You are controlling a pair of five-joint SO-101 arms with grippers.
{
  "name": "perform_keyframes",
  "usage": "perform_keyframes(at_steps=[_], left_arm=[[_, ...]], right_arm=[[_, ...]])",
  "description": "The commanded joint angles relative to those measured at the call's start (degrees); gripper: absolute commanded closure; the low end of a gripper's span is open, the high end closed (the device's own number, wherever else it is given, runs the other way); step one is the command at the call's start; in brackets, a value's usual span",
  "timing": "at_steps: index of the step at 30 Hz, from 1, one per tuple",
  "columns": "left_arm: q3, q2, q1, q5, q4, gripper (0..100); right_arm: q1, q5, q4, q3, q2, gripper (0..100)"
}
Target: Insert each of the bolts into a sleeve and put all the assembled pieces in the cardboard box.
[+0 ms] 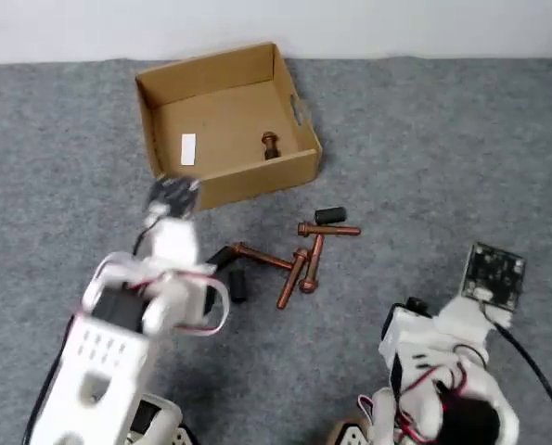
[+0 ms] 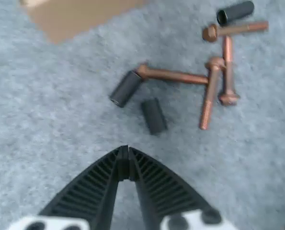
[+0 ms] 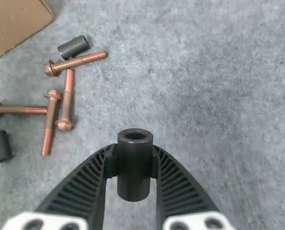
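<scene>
Several copper bolts (image 1: 299, 255) lie crossed on the grey carpet in front of the cardboard box (image 1: 227, 67). Three black sleeves lie loose among them: one (image 2: 127, 88) touches a bolt's head, a second (image 2: 154, 115) lies beside it, and a third (image 2: 235, 12) is farther off by another bolt (image 2: 235, 28). My left gripper (image 2: 124, 152) is shut and holds nothing, a short way from the two nearer sleeves. My right gripper (image 3: 134, 151) is shut on a black sleeve (image 3: 134, 165), bore facing outward, off to the side of the bolts (image 3: 65, 98). Inside the box lies one bolt (image 1: 270, 145).
A white label (image 1: 188, 148) is stuck on the box floor. Open carpet stretches to the right of the bolts and in front of both arms. The left arm (image 1: 155, 297) stands just left of the pile, the right arm (image 1: 442, 362) at the lower right.
</scene>
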Motion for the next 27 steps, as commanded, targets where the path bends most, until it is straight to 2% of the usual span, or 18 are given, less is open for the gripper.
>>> perform_keyframes(at_steps=[1,18,24,27], left_arm=[[-12.44,14.51,2.99,0.70,1.85,99],[-40.92,53.98,10.73,0.35,1.85,99],[-51.82,65.23,12.40,0.62,8.62,87],[-57.71,69.01,12.31,0.62,10.55,85]], right_arm=[[0.75,-0.62,-1.54,0.00,-1.54,99.1],[0.75,-2.46,-3.30,1.93,-2.15,99.1],[0.75,-2.46,-3.30,1.93,-2.15,99.1],[0.75,-2.46,-3.30,1.93,-2.15,99.1]])
